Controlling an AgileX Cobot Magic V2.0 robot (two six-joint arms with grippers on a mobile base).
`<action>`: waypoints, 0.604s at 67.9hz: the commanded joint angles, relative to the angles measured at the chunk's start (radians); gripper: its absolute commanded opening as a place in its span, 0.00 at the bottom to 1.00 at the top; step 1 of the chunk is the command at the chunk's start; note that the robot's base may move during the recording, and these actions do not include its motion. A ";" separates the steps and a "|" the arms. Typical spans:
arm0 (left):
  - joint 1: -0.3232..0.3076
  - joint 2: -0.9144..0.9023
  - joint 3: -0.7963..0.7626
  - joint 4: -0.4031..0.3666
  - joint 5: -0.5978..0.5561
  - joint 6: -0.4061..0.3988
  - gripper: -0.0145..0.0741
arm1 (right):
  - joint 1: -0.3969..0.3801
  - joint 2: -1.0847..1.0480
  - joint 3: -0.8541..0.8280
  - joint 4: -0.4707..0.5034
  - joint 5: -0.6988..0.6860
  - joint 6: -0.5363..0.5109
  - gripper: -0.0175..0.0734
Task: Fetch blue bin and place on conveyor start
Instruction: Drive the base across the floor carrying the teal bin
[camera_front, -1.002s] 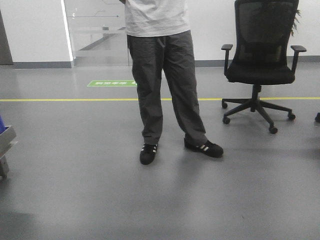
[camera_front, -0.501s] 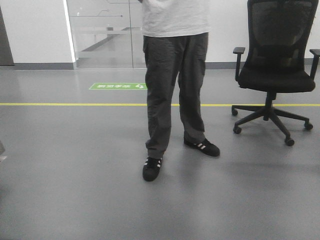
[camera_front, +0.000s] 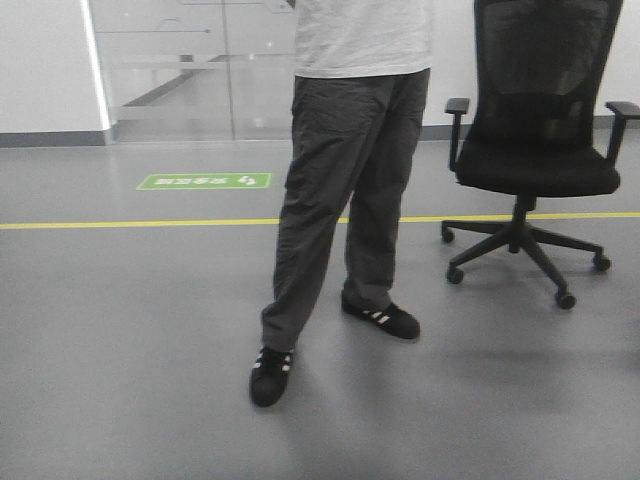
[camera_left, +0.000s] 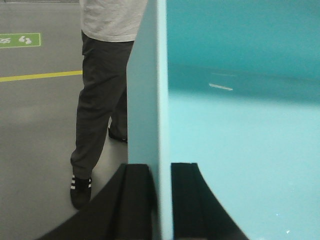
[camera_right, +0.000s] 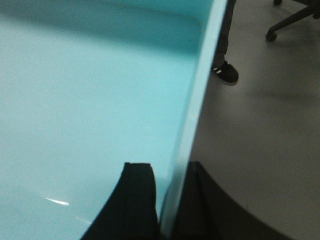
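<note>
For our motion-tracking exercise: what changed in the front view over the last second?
The person, office chair and green floor sign now sit lower and larger, so the base seems to have advanced. The grey rack at the left edge has left view. Their layout stayed. Left hand and right hand clamp the blue bin.

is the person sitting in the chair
No, the person stands on the floor beside the chair, whose seat is bare.

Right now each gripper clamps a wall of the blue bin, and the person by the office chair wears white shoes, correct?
No: the shoes are black with white stripes, per the front-facing view. Otherwise right: left gripper and right gripper each clamp a wall of the blue bin; the person stands by the office chair.
</note>
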 joint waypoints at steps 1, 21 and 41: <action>0.002 -0.015 -0.012 -0.028 -0.063 -0.011 0.04 | -0.007 -0.009 -0.007 -0.013 -0.079 -0.028 0.02; 0.002 -0.015 -0.012 -0.028 -0.063 -0.011 0.04 | -0.007 -0.009 -0.007 -0.013 -0.199 -0.028 0.02; 0.002 -0.015 -0.012 -0.028 -0.063 -0.011 0.04 | -0.007 -0.009 -0.007 -0.013 -0.258 -0.028 0.02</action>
